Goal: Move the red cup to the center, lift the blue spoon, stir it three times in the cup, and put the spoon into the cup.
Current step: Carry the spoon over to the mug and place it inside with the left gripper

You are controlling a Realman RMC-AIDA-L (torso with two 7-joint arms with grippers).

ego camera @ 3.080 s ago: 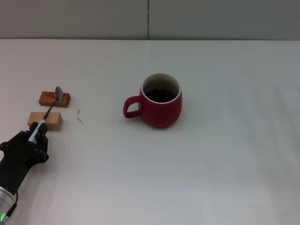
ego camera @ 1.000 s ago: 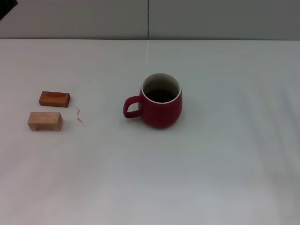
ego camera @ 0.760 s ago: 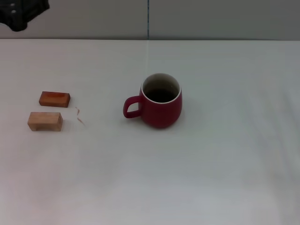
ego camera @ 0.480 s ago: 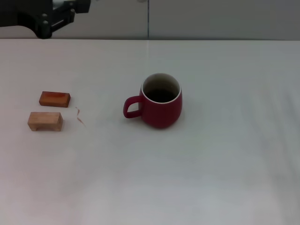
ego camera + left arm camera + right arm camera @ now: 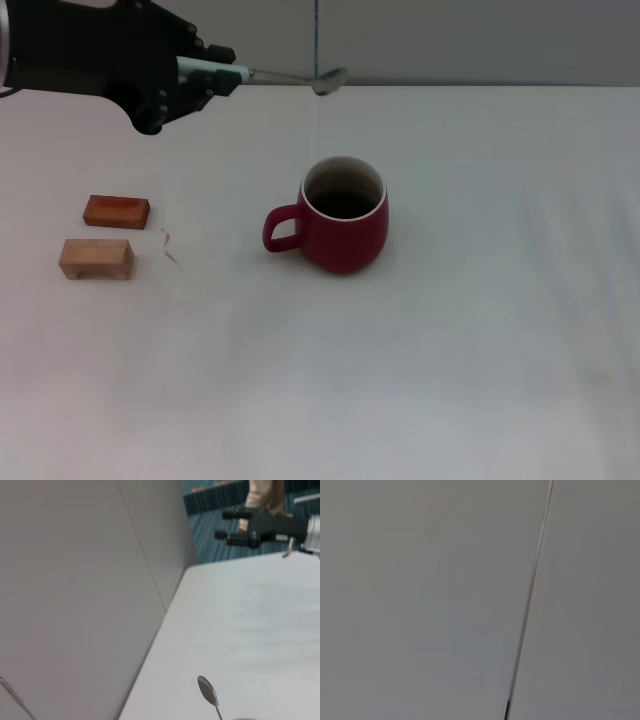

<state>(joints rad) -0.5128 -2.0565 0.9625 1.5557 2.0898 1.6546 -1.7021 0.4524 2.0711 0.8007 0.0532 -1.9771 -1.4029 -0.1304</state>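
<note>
The red cup (image 5: 343,215) stands upright near the middle of the white table, its handle toward my left. My left gripper (image 5: 185,78) is high at the upper left, shut on the pale blue handle of the blue spoon (image 5: 268,76). The spoon lies level in the air, its grey bowl (image 5: 329,80) above and behind the cup. The left wrist view shows the spoon's bowl (image 5: 207,690) over the table. My right gripper does not show in the head view; the right wrist view shows only a grey wall.
Two small wooden blocks lie at the left: a reddish one (image 5: 117,211) and a lighter one (image 5: 96,258) in front of it. A thin scrap (image 5: 171,248) lies beside them. A grey wall (image 5: 450,40) stands behind the table's far edge.
My left gripper has lifted the spoon off the blocks, left the view, then come back in from the upper left, moving right toward the cup. The cup has not moved.
</note>
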